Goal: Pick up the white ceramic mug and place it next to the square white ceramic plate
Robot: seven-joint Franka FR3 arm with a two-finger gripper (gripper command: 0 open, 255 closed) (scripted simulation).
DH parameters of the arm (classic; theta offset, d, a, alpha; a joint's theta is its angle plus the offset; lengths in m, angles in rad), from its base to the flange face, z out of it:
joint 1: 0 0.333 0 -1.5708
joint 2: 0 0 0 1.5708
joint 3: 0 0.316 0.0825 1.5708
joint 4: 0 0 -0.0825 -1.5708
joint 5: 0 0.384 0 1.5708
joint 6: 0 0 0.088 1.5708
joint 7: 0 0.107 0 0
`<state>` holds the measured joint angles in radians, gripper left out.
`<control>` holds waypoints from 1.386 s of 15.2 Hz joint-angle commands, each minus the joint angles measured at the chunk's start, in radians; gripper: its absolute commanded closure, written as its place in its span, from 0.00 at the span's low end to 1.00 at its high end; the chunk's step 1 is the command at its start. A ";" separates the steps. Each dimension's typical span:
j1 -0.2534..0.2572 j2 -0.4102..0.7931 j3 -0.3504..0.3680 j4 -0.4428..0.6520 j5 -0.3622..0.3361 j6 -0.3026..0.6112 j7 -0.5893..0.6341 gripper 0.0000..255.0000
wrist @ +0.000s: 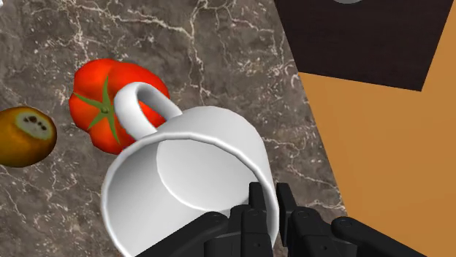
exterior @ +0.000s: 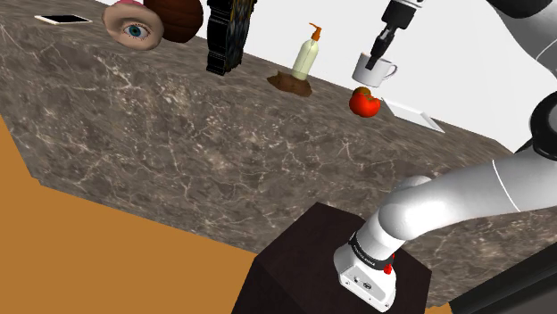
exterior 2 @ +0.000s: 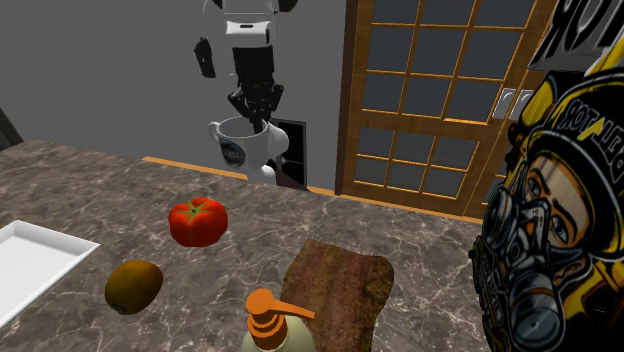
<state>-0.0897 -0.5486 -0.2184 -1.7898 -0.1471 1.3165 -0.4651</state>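
My gripper (wrist: 269,201) is clamped on the rim of the white mug (wrist: 186,171), one finger inside it. So the mug hangs just under the hand, above the counter (exterior: 178,161), clear of the tomato (wrist: 99,102) below. The square plate (exterior: 416,116) lies aside.

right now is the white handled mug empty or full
Empty: the wrist view looks into the white handled mug and shows a bare white bottom.

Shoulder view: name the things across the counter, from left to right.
flat white device → pink eyeball figure → brown rounded object → tall black object → pump bottle → white mug gripped by the claw → white square plate
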 commanded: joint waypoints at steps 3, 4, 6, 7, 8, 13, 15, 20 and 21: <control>-0.023 -0.056 -0.063 -0.025 -0.043 -0.019 -0.088 1.00; -0.028 -0.068 -0.079 -0.029 -0.055 -0.024 -0.109 1.00; -0.038 -0.090 -0.112 -0.032 -0.078 -0.034 -0.153 1.00; -0.042 -0.099 -0.129 -0.033 -0.090 -0.038 -0.176 1.00; -0.046 -0.108 -0.146 -0.032 -0.103 -0.043 -0.198 1.00; -0.065 -0.136 -0.237 -0.011 -0.164 -0.064 -0.317 1.00; -0.070 -0.141 -0.276 0.005 -0.189 -0.071 -0.366 1.00; -0.073 -0.136 -0.383 0.064 -0.246 -0.085 -0.493 1.00; -0.071 -0.132 -0.406 0.079 -0.257 -0.086 -0.520 1.00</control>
<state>-0.1617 -0.6825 -0.5982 -1.7243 -0.3904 1.2309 -0.9537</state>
